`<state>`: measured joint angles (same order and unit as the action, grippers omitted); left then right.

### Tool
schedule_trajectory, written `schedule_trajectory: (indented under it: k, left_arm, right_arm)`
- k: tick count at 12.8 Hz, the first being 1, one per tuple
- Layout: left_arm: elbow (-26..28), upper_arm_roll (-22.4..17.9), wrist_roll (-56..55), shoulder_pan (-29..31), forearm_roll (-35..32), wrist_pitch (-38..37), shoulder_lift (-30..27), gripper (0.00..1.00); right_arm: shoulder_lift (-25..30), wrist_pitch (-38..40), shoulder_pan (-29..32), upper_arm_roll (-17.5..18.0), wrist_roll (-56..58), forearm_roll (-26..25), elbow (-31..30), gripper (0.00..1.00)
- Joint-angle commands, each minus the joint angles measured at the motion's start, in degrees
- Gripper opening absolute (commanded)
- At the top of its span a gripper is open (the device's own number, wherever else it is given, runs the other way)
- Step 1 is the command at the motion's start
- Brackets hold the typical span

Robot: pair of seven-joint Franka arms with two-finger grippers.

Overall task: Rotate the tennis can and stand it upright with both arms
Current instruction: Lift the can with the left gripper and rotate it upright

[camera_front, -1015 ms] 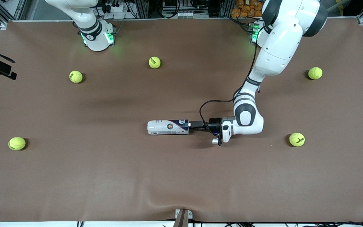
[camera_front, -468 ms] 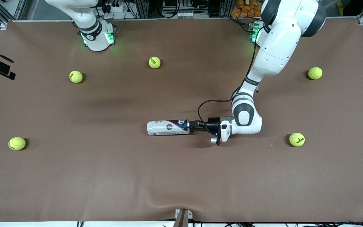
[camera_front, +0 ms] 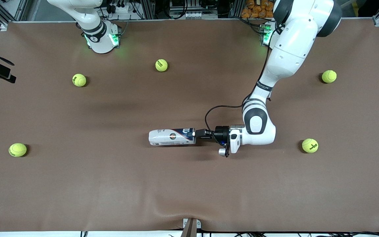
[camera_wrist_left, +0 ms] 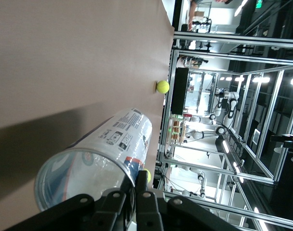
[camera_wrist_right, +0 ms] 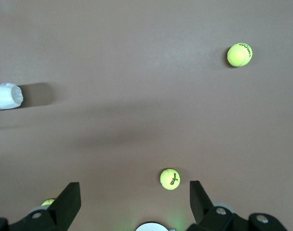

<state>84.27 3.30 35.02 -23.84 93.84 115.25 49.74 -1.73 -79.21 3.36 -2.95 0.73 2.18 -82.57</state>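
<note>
Brown tabletop (camera_front: 110,184): one flat surface carrying five loose balls
Tennis can (camera_front: 172,137): one, held level in the air above the middle of the tabletop, long axis running between the two arms' ends; its dark blue end with the white "W" sits at the left claw, its white end points toward the right arm's end
Can, left wrist view: clear round end (camera_wrist_left: 84,180) close up, label printing along the side
Can, right wrist view: only the white tip (camera_wrist_right: 6,96) shows at the picture's edge
Left claw (camera_front: 194,134): low over the tabletop, lying level, fingers (camera_wrist_left: 141,192) pressed together on the rim of the can's blue end, so it grips the can
Left arm (camera_front: 288,56): one, reaching down from its base to the can
Right claw (camera_wrist_right: 134,202): fingers spread wide with nothing between them, high over the tabletop near its own base, seen in the right wrist view and at the left edge of the front view
Right arm (camera_front: 90,23): one, waiting by its base
Tennis balls: five in the front view, all well apart from the left claw and the can; two toward the left arm's end (camera_front: 329,76) (camera_front: 310,145), three toward the right arm's end (camera_front: 161,65) (camera_front: 79,80) (camera_front: 17,149)
</note>
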Motion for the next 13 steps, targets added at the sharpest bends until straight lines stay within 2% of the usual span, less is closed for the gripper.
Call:
schedule_trajectory:
  k: [1,3,8,13]
  left_arm:
    - [-0.7,-0.7,-7.3,-0.4,-5.3,-0.1,-2.5,0.00]
    - [-1.0,-0.9,-12.8,-0.9,-10.0,0.7,-4.4,0.00]
    - [-5.2,-0.9,-32.2,-2.3,-27.6,3.6,-7.6,0.00]
    - [-8.5,-0.9,-58.0,-7.4,-52.7,6.3,-10.2,0.00]
  right_arm:
    - [0.4,0.2,1.0,0.7,-0.1,0.6,0.4,1.00]
    - [0.4,0.2,1.0,0.7,-0.2,0.6,0.4,1.00]
    - [0.3,0.1,1.0,0.7,-0.1,0.6,0.3,1.00]
    - [0.3,-2.0,1.0,0.7,-0.2,0.4,0.5,1.00]
